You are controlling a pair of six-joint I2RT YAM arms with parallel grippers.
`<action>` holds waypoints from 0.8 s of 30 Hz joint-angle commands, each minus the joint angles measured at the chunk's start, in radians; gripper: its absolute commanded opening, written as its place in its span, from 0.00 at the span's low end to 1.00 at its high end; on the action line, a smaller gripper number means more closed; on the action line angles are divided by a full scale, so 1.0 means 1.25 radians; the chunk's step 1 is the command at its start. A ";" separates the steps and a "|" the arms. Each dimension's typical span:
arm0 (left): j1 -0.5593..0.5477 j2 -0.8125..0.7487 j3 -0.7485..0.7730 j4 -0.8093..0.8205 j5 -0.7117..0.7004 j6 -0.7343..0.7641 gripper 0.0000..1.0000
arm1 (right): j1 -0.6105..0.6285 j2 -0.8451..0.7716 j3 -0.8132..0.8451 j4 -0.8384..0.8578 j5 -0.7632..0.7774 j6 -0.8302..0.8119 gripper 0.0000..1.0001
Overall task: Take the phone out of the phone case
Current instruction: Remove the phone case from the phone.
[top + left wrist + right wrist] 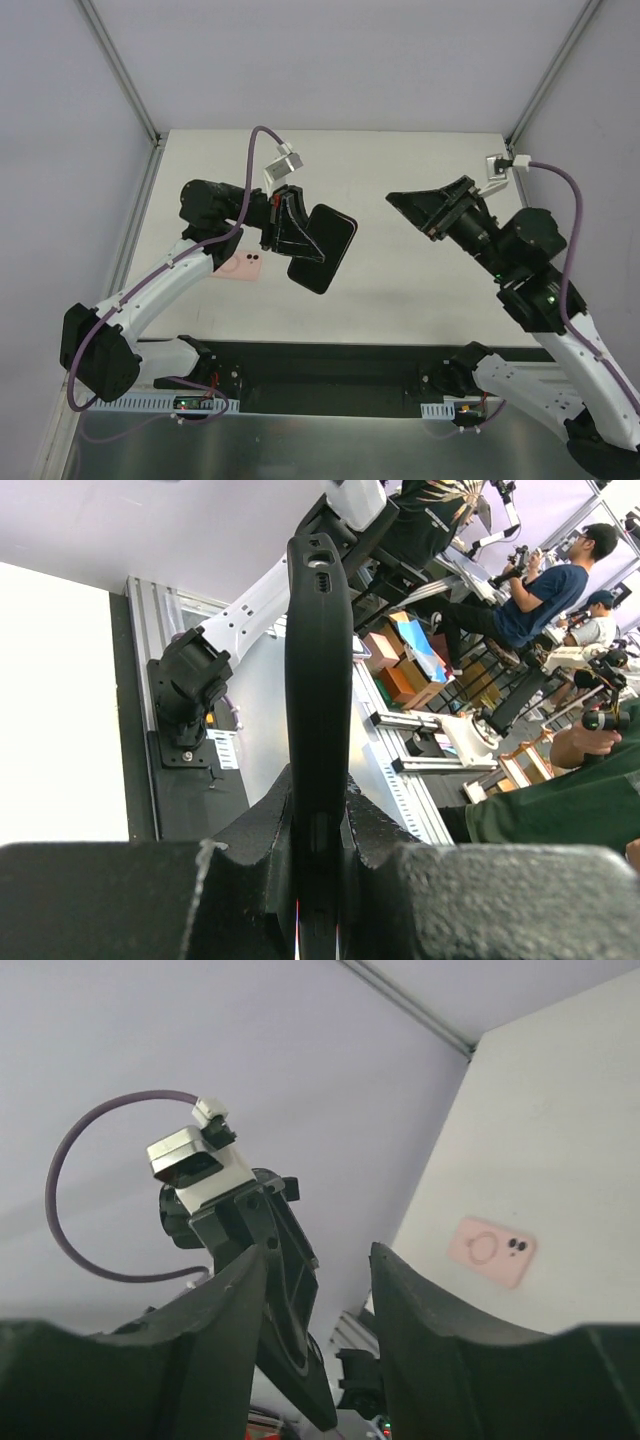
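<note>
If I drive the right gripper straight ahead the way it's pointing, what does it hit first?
Probably the left gripper holding the black case, near its wrist camera; the right wrist view frames it between the open jaws of the right gripper. Depth unclear.

Left arm [170, 275] and right arm [580, 345]: white shells, black joints. Purple cable [252, 150], silver camera [283, 162]. Left tool [305, 240], right tool [420, 205]: matte black.

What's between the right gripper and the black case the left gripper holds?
Nothing: the top view shows only bare table between the right gripper and the black case.
</note>
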 commanded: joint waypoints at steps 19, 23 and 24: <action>0.002 0.007 0.020 -0.067 -0.013 0.066 0.00 | 0.205 0.122 0.289 -0.390 0.192 -0.402 0.57; 0.002 0.012 0.020 -0.070 -0.013 0.068 0.00 | 0.216 0.095 0.278 -0.376 0.203 -0.404 0.57; 0.002 0.012 0.020 -0.070 -0.013 0.068 0.00 | 0.217 0.089 0.273 -0.365 0.205 -0.404 0.57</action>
